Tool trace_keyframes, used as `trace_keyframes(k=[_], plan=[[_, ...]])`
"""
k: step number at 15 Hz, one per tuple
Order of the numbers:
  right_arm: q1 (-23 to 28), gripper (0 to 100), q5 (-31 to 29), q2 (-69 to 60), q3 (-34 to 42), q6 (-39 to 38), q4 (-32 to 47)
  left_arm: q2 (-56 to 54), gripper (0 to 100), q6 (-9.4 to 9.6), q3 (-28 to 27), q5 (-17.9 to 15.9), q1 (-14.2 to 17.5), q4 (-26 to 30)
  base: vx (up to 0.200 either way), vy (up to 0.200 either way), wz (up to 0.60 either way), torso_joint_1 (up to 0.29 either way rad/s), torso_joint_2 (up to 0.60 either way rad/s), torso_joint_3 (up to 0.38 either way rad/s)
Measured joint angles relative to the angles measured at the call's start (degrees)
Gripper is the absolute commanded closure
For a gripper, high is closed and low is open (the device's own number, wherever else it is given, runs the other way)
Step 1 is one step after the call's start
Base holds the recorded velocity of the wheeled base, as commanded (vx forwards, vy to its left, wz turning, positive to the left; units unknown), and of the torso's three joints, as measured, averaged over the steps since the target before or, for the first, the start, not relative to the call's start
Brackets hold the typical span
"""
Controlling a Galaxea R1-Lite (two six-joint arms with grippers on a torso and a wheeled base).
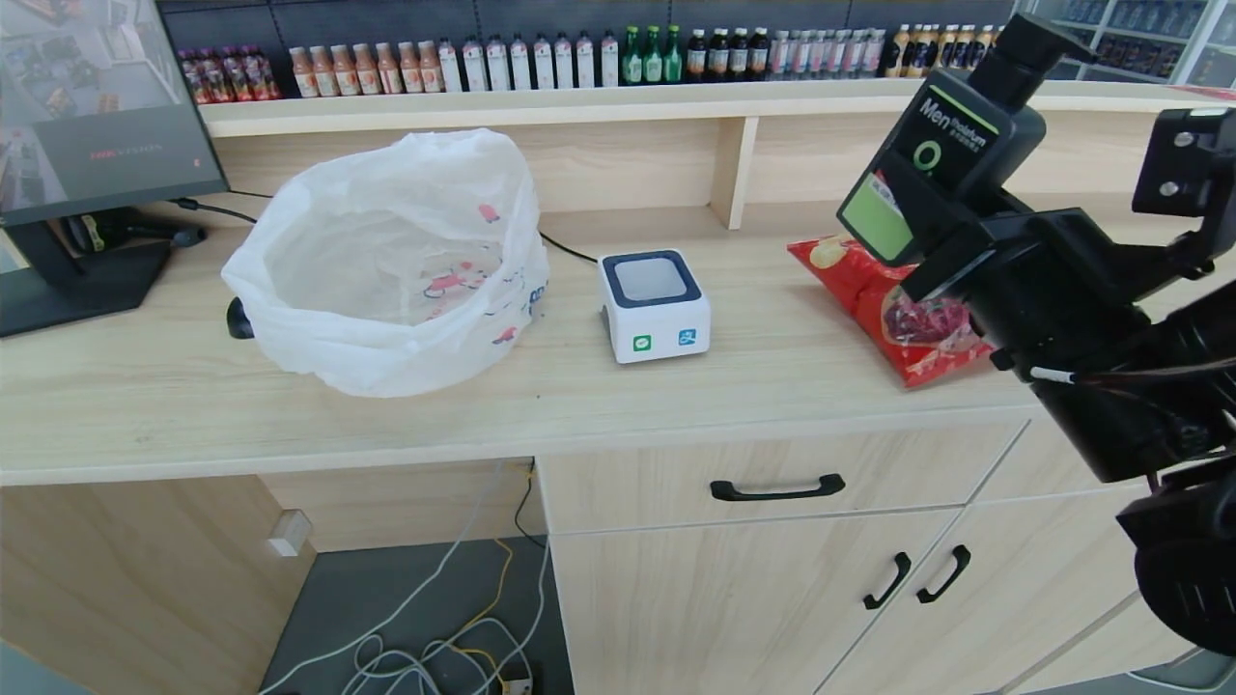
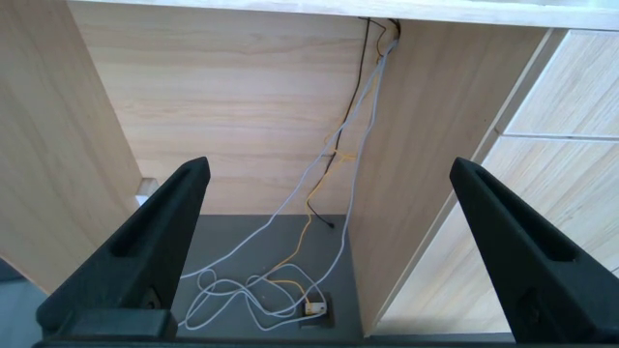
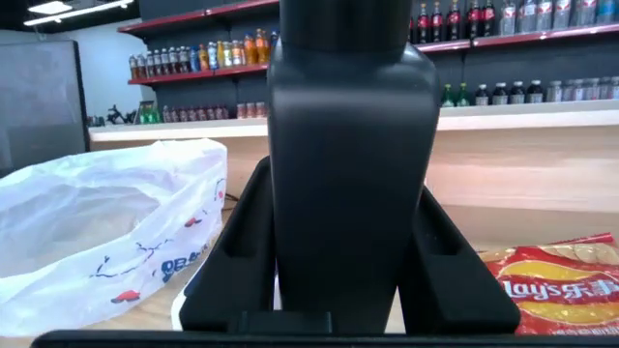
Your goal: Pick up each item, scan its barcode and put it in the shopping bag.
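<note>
The right gripper [image 3: 348,280] is clamped on both sides of a black pump bottle [image 1: 944,135], a smooth, flat-sided plastic one with a green label. It holds the bottle tilted in the air over the right end of the desk [image 1: 145,405], above the chips [image 1: 869,290]. The chips are a glossy, crinkled red packet lying flat, its near corner close to the desk's front edge.

Bare pale wood-grain top lies between the chips and the scanner [image 1: 654,304], a small white cube with rounded corners and a dark-rimmed glass top at mid-desk. A narrower strip separates the scanner from the bag [image 1: 319,347], thin translucent white plastic, slumped and wrinkled, with its mouth open wide and facing up. A wide band of desk runs in front of the bag to the front edge.

The left gripper [image 2: 329,174] is low, its black fingers spread wide with nothing between them, facing the open recess under the desk, where cables [image 2: 319,193] hang.
</note>
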State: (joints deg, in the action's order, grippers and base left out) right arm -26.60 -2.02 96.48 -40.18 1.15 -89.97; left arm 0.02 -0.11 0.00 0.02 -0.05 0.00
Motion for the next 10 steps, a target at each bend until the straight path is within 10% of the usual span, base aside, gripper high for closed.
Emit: trace_keyframes(k=[4,10], plan=[[0.69,100,0.17,2.72,-1.46,-0.09,0.05,0.0,0,-0.05,0.0,0.02,0.02,0.0,0.0,0.0,0.0,0.0,0.0,0.0],[0.98,100,-0.07,3.11,-1.24,-0.39,-0.13,0.0,0,-0.13,0.0,0.02,0.05,0.0,0.0,0.2,0.0,0.001,0.0,0.002]])
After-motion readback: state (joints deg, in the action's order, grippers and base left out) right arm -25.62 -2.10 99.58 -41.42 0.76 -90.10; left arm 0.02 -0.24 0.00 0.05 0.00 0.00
